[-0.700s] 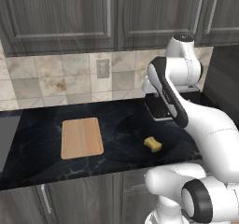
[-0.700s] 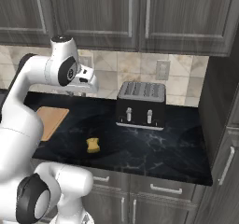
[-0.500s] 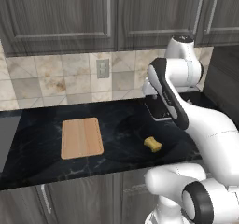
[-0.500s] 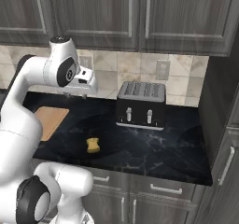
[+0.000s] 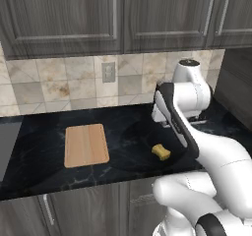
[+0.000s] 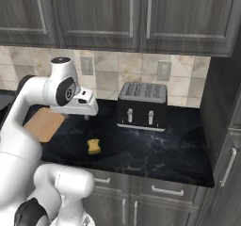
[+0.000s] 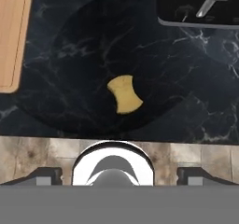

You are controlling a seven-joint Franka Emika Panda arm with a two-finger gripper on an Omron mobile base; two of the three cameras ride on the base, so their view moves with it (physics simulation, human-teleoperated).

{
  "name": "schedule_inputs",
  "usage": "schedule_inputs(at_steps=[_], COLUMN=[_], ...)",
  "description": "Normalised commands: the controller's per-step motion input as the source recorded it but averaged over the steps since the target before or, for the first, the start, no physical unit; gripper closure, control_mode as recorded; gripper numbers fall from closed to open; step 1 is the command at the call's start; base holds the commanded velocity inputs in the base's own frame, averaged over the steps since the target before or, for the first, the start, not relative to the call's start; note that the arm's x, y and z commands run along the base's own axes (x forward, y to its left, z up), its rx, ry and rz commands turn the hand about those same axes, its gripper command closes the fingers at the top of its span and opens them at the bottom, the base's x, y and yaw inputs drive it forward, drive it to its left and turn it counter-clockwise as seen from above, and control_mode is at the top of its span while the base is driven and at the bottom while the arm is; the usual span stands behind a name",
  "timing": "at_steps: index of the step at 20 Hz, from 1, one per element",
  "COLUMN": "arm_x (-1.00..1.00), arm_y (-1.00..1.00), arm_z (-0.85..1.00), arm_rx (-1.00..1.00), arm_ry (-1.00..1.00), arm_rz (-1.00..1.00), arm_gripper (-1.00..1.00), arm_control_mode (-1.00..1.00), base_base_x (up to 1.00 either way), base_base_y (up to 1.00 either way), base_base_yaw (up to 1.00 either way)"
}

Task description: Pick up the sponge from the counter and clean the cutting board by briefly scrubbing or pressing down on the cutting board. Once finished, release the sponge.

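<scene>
Currently your gripper (image 7: 119, 176) stands wide and empty, high above the sponge (image 7: 124, 94). From the sponge, the cutting board (image 5: 86, 145) lies well apart along the counter (image 5: 128, 132). Sponge's long axis runs slightly skewed to the finger line; descend straight.

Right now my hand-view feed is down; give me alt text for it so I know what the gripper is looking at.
A small yellow sponge lies alone on the black marble counter, near the middle of the picture, well beyond the open gripper. The tan cutting board runs along the left edge, apart from the sponge, and the toaster's base shows at top right.
</scene>
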Motion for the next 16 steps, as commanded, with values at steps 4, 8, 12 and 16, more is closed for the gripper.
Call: schedule_inputs(at_steps=[4, 8, 12, 16], arm_x=[-0.45, -0.01, 0.04, 0.35], arm_y=[0.00, -0.14, -0.04, -0.06], arm_z=[-0.72, -0.68, -0.37, -0.12], arm_rx=[-0.07, -0.03, 0.00, 0.03], arm_ry=[0.08, 0.19, 0.10, 0.03], arm_rz=[0.00, 0.00, 0.00, 0.04], arm_gripper=[-1.00, -1.00, -1.00, -1.00], arm_control_mode=[-1.00, -1.00, -1.00, -1.00], base_base_x=[0.00, 0.00, 0.00, 0.00], base_base_y=[0.00, 0.00, 0.00, 0.00], base_base_yaw=[0.00, 0.00, 0.00, 0.00])
